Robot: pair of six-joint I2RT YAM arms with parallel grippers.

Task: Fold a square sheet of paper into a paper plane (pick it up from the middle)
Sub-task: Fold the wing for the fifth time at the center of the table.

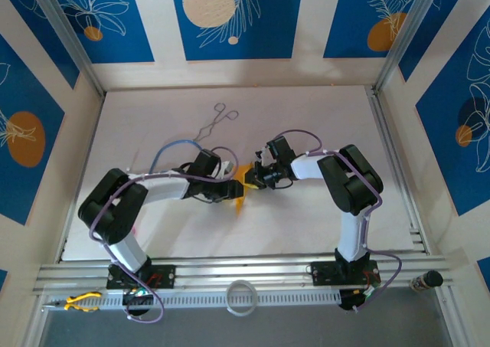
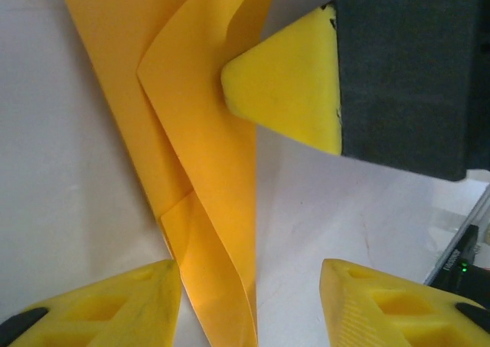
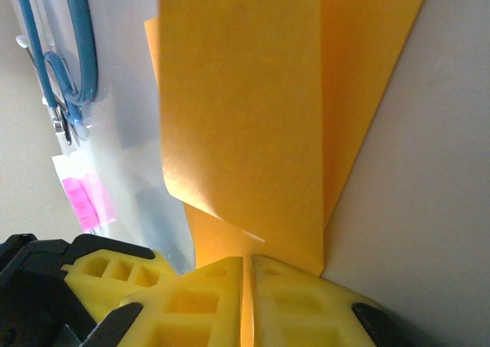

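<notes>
Paper plane sat mid-worktop, right where the two arms met. In the top view the left arm reached it from 9 o'clock and the right arm from 2 o'clock.

Right fingers were closed flat on the plane's near edge. From that wrist the folded paper ran straight away toward 12 o'clock, and one layer curled loose at 11 o'clock just above the pinch.

Left fingers stood apart, gripping nothing. In the left wrist view:
- The plane's long axis ran from 11 to 6 o'clock, down through the gap.
- It hugged the 9 o'clock finger — touching or just shy, I couldn't tell which.
- The 3 o'clock finger was well apart from the paper, with bare worktop between.
- One right finger pressed into the paper from 1 o'clock.

My read is that you had the right side anchoring and the left free, so the next crease or regrip was the left's job. The relation to watch was that offset — the paper lay along the left fingers' reach rather than across it, and off-centre. Closing as-is would likely have dragged the 9 o'clock finger into the loose layers before it pinched. I'd have shifted toward 9 o'clock first.
</notes>
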